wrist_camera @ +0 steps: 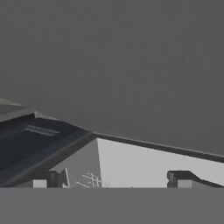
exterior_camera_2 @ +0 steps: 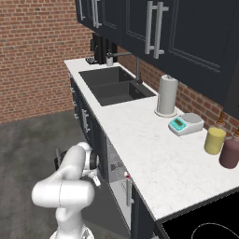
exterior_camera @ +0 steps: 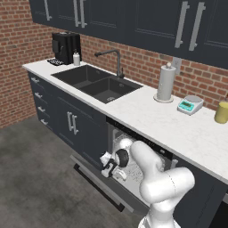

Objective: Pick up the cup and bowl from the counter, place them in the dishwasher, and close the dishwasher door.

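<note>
The speckled white marble-like counter (exterior_camera: 187, 133) runs over flat navy cabinets, below it the dishwasher (exterior_camera: 133, 153) stands with its flat charcoal door (exterior_camera: 95, 176) dropped open and pale wire rack (wrist_camera: 89, 180) visible, where the gripper (exterior_camera: 108, 165) hangs low, jaws spread wide, holding nothing.

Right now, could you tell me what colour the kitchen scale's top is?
Pale grey, on the kitchen scale; right base view.
</note>
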Robot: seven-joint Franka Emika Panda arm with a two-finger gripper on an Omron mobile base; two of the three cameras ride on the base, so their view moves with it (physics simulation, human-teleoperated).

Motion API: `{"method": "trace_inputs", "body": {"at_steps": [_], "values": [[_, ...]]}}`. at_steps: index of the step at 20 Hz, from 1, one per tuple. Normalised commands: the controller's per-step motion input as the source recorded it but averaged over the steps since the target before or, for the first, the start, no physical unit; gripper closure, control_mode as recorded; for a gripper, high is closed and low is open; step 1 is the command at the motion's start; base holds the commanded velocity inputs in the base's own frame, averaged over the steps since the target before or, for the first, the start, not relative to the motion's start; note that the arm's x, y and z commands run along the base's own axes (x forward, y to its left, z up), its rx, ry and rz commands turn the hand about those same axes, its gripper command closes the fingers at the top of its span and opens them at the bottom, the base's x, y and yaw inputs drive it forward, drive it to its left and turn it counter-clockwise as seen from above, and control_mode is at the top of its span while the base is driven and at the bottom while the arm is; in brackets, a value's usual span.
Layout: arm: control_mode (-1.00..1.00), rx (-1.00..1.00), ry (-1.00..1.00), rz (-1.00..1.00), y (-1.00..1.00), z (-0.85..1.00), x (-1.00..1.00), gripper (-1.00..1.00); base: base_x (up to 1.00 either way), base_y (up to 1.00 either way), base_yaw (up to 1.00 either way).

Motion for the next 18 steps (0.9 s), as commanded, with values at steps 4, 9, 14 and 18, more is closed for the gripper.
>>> {"method": "trace_inputs", "body": {"at_steps": [4,9,14,18], "values": [[-1.00,-0.08,-0.19,-0.01,0.13,1.00,-0.36,-1.00,0.00,0.00,0.00],[-1.00,0.01,0.00,0.00,0.44,1.00,-0.61,-1.00,0.00,0.00,0.00],[-1.00,0.02,0.00,0.00,0.82,0.84,-1.00,-1.00,0.00,0.00,0.00],[-1.00,-0.16,-0.15,-0.01,1.00,0.09,-1.00,-1.00,0.00,0.00,0.00]]}}
